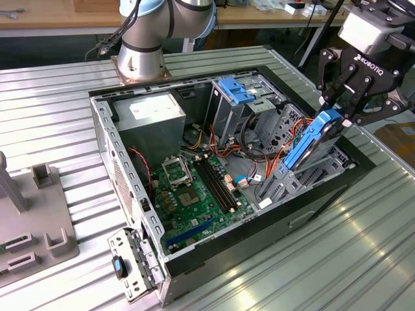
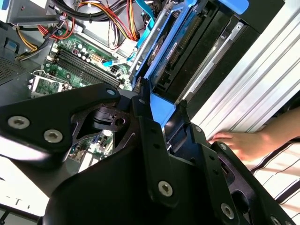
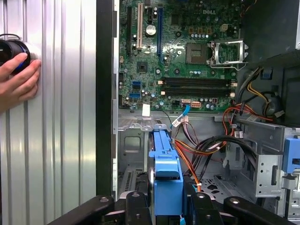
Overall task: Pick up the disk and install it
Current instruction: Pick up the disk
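Observation:
The disk, dark grey with bright blue rails, hangs tilted over the drive bay at the corner of the open computer case on the exterior view's right. Its lower end reaches down into the bay. My black gripper is shut on the blue end tab at the disk's top. In the first wrist view the blue tab sits between my two fingers, and the disk's rail runs away toward the motherboard. In the second wrist view my gripper clamps the same blue tab, with the disk beyond it.
The case holds a green motherboard, a grey power supply, orange and red cables and an upright metal cage with a blue latch. A person's hand rests on the ribbed table beside the case. A grey fixture stands at the exterior view's left.

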### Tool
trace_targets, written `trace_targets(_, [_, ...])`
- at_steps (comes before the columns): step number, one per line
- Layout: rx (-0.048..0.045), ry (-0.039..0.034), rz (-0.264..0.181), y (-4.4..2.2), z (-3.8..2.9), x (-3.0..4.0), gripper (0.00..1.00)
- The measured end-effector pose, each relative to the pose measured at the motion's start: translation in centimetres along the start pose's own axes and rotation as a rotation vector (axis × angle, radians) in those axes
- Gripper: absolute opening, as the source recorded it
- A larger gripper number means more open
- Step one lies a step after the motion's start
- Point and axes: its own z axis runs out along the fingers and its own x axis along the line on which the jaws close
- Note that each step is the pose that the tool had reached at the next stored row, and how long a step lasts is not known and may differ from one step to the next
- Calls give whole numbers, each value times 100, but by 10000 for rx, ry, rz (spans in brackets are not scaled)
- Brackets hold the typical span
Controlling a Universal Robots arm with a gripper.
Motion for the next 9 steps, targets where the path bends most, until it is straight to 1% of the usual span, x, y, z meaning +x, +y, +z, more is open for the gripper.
trace_targets(1, [4, -2, 0, 2, 0, 0, 37])
trace_targets(2, [56, -53, -6, 9, 3, 2, 37])
trace_targets(3, [182, -69, -25, 11, 12, 2, 37])
trace_targets(6, [367, -71, -67, 12, 34, 3, 37])
trace_targets(7, [399, -80, -82, 12, 36, 3, 37])
trace_targets(9, [401, -85, -82, 13, 36, 3, 37])
